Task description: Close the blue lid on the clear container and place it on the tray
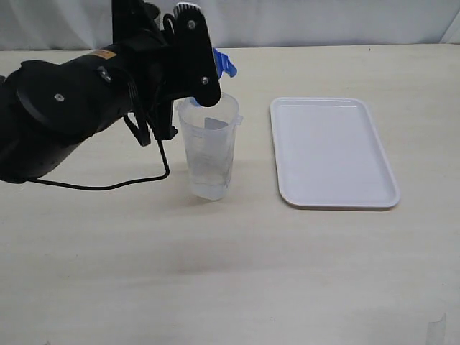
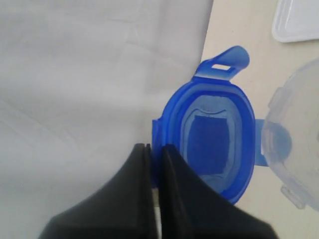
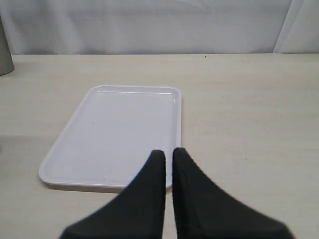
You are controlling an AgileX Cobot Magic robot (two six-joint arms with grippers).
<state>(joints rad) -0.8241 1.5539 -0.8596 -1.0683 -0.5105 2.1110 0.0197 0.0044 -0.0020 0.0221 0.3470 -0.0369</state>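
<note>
Left gripper (image 2: 154, 147): jaws nearly shut, the blue lid (image 2: 209, 139) pinched by a thin strip of its side rim. The lid is held in the air, tipped up on edge rather than flat. Its hollow side is turned to the wrist camera and one snap tab is flipped outward.

Key relation: the clear container (image 1: 208, 147) is stood upright on the table (image 1: 215, 280), long axis vertical, mouth open, below the held lid. The lid is not seated; in the exterior view it appears offset above and past the far side of the rim. In the left wrist view the container's rim is seen just beside the lid, with one tab overlapping it. Judged: the lid must be levelled and centred over the mouth before it is pressed down. The left arm is clearly nearer the container.

Right gripper (image 3: 168, 152): jaws closed, nothing held, held above the table, well back from the tray (image 3: 114, 124). The tray is laid flat to the right of the container, apart from it, with nothing on it. That arm is judged nearer the drop-off.

Not resolved:
- Most of the lid is masked by the left gripper in the exterior view.
- Lid-to-rim contact cannot be told.
- The container is cut off in the left wrist view.
- The right arm is absent from the exterior view.
- A grey object (image 3: 4, 50) is clipped at the edge of the right wrist view and cannot be identified.
</note>
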